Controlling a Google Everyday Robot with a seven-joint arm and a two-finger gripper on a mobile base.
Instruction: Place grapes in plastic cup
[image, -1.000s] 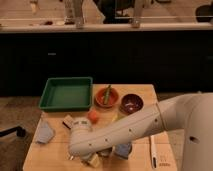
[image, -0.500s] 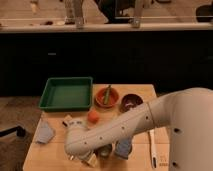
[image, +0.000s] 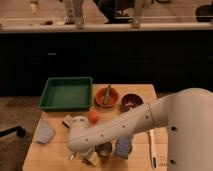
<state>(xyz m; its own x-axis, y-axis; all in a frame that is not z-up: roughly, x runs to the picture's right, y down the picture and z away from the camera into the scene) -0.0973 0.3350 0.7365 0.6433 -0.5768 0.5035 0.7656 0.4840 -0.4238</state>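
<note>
Wooden table (image: 52, 152) set before a dark counter front (image: 125, 55). You see the gripper (image: 92, 157) low at the table's near edge; whether it is open or closed cannot be told. The brown bowl (image: 138, 98) lies empty, right of the green tray (image: 66, 93).

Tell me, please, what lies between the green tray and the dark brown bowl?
The camera view shows an orange bowl between the green tray and the dark brown bowl. The hand is low near the table's front edge.
</note>
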